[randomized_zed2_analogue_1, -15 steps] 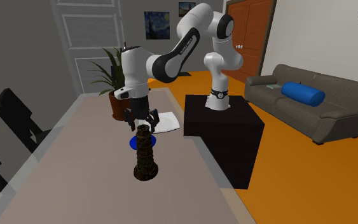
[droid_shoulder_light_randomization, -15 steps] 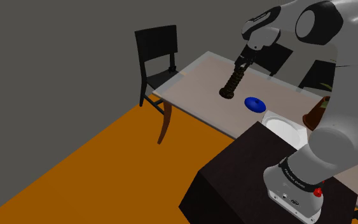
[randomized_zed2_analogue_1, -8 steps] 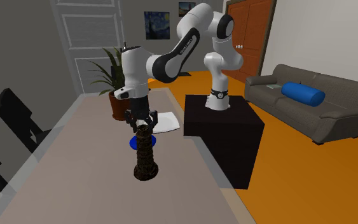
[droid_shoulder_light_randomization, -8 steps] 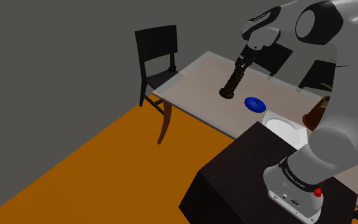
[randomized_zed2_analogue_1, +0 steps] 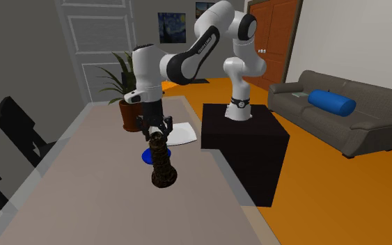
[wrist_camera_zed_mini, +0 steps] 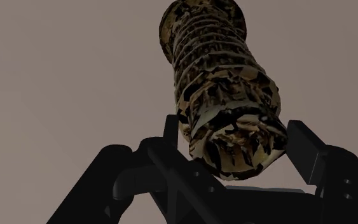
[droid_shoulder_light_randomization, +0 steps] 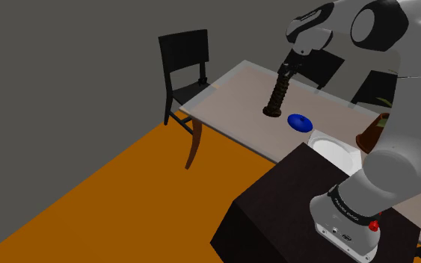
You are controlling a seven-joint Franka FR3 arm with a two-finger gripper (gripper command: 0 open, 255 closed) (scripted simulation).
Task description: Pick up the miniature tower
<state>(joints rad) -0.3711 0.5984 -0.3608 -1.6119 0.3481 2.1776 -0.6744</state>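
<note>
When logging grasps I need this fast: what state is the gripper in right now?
Gripper: closed, holding the dark brown miniature tower by its top end.

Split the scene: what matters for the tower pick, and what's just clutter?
Job: miniature tower, clasped at its top by the gripper; table beneath it.
Lying about: blue disc, white plate, potted plant, black chair, sofa.
</note>
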